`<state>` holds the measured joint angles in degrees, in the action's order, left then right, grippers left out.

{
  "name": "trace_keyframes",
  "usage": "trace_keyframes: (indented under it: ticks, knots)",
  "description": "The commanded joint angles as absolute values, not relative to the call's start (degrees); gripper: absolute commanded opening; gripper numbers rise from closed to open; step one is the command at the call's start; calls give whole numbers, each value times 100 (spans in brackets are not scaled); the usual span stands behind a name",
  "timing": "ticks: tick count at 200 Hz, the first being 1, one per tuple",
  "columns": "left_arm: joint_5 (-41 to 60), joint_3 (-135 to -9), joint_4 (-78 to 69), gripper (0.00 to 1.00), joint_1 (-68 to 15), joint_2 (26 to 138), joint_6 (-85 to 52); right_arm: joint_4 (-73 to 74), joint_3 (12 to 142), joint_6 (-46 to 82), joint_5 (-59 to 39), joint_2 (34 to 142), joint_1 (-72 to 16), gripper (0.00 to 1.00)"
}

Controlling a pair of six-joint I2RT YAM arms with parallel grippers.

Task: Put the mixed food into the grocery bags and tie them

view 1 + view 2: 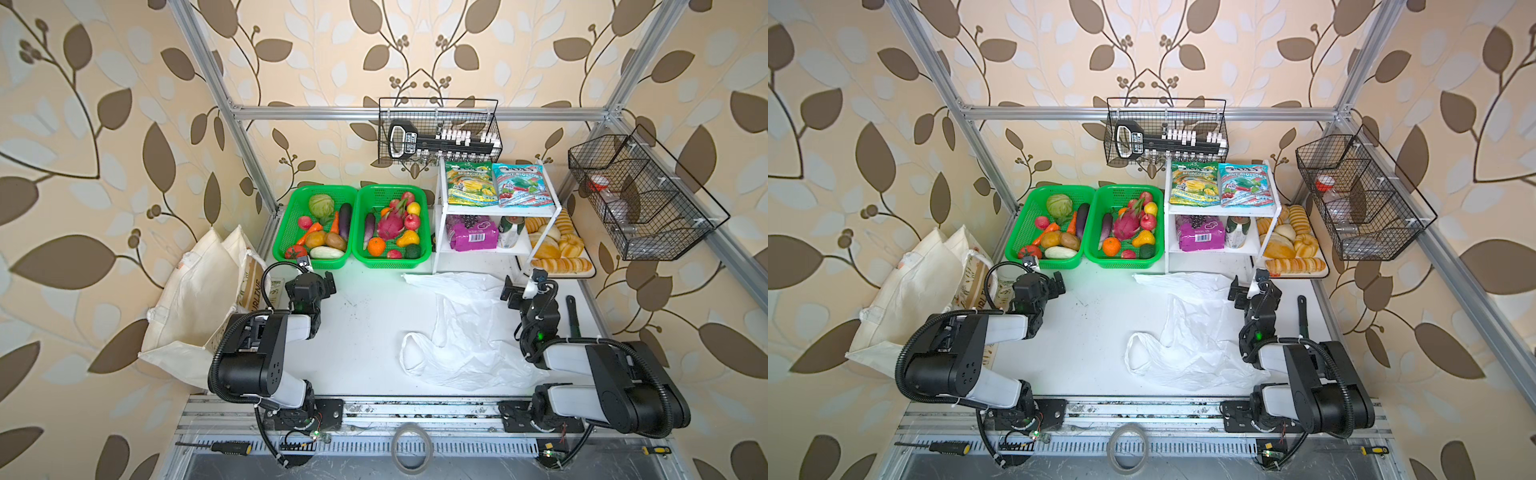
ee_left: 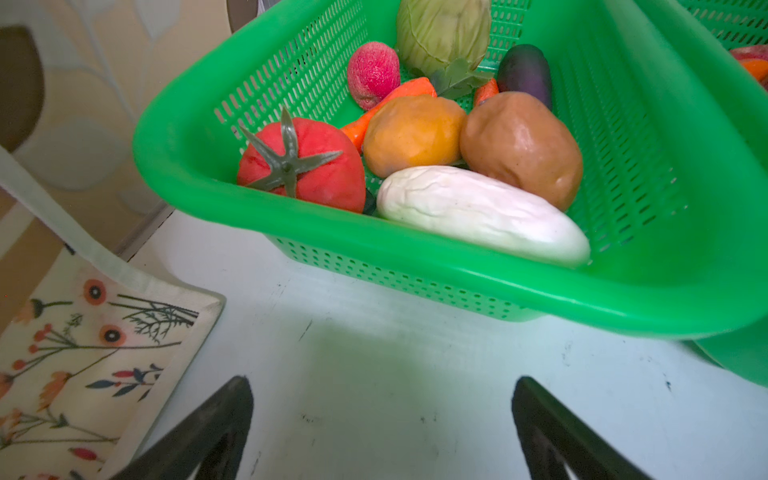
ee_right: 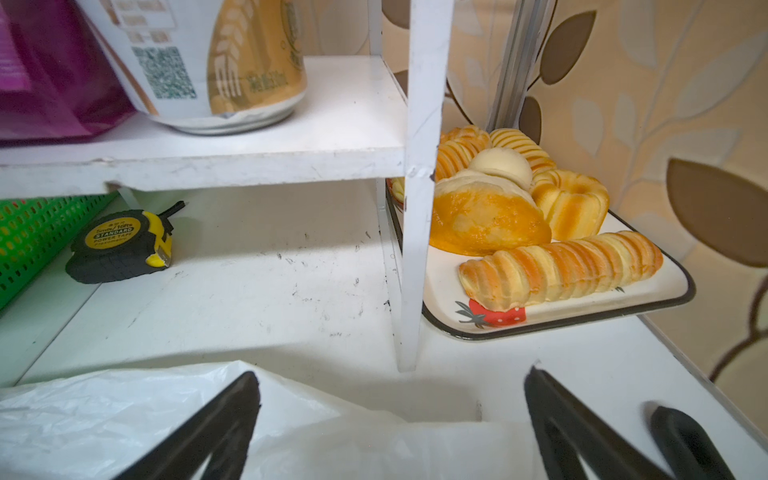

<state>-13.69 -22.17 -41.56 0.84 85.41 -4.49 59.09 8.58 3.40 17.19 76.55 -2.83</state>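
We find left arm [image 1: 253,357] and right arm [image 1: 619,378] folded low. The left gripper [image 2: 381,384] is spread wide and empty over the scuffed white table [image 2: 374,340], with the cream tote [image 1: 195,291] beside it. The right gripper [image 3: 392,374] is likewise wide and empty above the edge of the plastic bag [image 3: 104,415]. Beyond it: tape measure [image 3: 120,247] marked "STANDARD POWER TAPE", purple packet [image 3: 45,75], can [image 3: 216,62]. Leaf wallpaper [image 3: 665,83] behind.

The left arm [image 1: 266,345] and right arm [image 1: 602,374] pair glossy black joint housings with white link shells, ribbed black conduit [image 1: 214,370] tied by white zip ties [image 1: 527,356], a green light [image 1: 540,334] behind the dark tapered jaws, and black screwed base plates [image 1: 328,413].
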Motion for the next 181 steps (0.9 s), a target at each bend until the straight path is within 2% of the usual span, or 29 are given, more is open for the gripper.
trace_keyframes:
  ticks: [1, 85, 104, 119, 161, 181]
  knots:
    - [-1439, -2211, -4221, 99, 130, 8587, -475, 5911, 967, 305, 1592, 7714, -255, 100]
    - [-1428, -2109, -4343, 99, 132, 8504, -484, 6018, 876, 309, 1391, 7662, -185, 100]
    - [-1301, -1901, -4502, 99, 132, 8289, -435, 6199, 724, 271, 1296, 7514, -192, 100]
    - [-1311, -1810, -4260, 99, 132, 7655, -448, 6142, 626, 270, 1310, 7232, -187, 100]
    - [-1249, -2147, -2886, 99, 123, 6466, -578, 3994, 1223, 630, 1401, 5936, -18, 100]
    - [-1081, -2549, -1892, 99, 123, 5851, -932, 3088, 1417, 1337, 1676, 5105, -18, 100]
